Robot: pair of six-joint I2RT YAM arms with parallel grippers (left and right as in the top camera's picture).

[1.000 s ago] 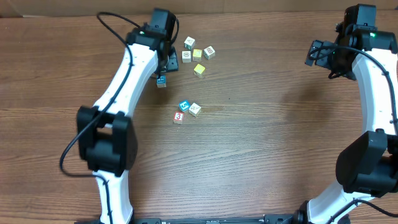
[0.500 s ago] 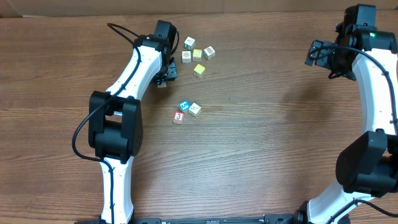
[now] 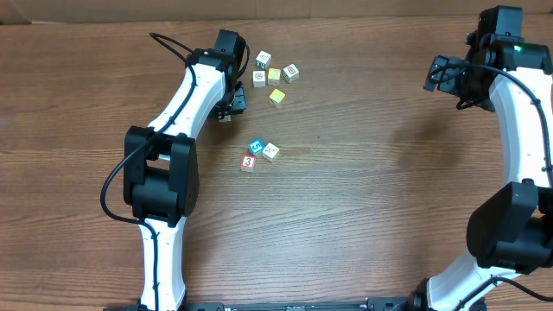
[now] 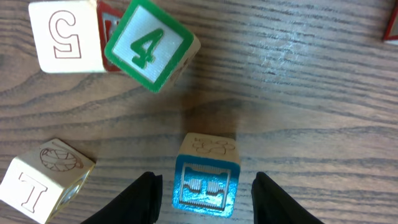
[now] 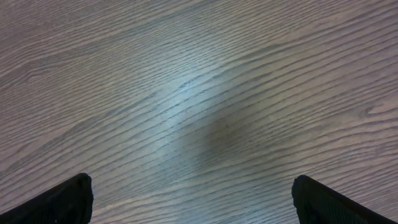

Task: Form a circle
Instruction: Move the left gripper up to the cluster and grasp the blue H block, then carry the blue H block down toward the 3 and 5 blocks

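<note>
A small blue cube (image 4: 205,183) lies on the wood between the fingers of my left gripper (image 4: 207,202). The jaws are open, with a narrow gap on each side of the cube. From overhead the left gripper (image 3: 232,102) hangs over this cube (image 3: 225,117) and hides most of it. Mid-table, a red cube (image 3: 249,162), a second blue cube (image 3: 256,147) and a cream cube (image 3: 271,151) sit tight together; no full circle is in view. My right gripper (image 3: 441,73) is far to the right, open and empty (image 5: 193,202).
Several loose cubes lie just right of the left gripper: a green-edged one (image 3: 263,59), cream ones (image 3: 258,78) (image 3: 291,72) and yellow ones (image 3: 274,75) (image 3: 277,97). In the left wrist view a green "4" cube (image 4: 149,46) and cream cubes (image 4: 62,34) (image 4: 43,180) lie nearby.
The left arm has swung and its gripper has dropped over the lone blue cube, with the jaws drawn narrower around it. The right arm has not moved.
</note>
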